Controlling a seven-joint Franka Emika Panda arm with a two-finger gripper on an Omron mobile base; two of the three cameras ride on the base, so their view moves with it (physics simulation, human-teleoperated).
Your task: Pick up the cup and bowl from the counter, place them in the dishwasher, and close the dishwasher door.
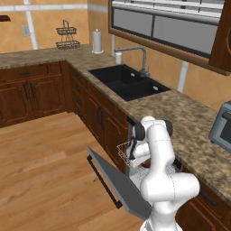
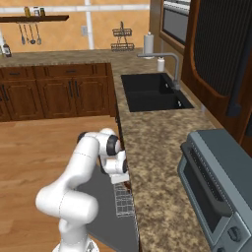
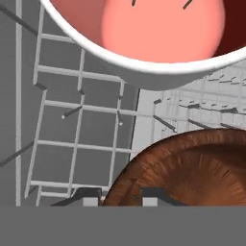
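With the dishwasher door (image 1: 118, 185) dropped open for loading, the pincer (image 3: 117, 198) straddles the bowl (image 3: 192, 170) rim in the rack (image 3: 79, 139), grip unclear, the cup (image 3: 144, 43) just ahead.

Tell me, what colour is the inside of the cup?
Pink-red inside the cup, with a white rim; the hand view shows it best.

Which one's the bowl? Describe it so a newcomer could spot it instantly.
Start at the dishwasher under the granite counter, its grey door dropped open. In the white wire rack, the bowl lies beside the cup. It is shallow, dark reddish-brown; the cup is white with a pink inside.
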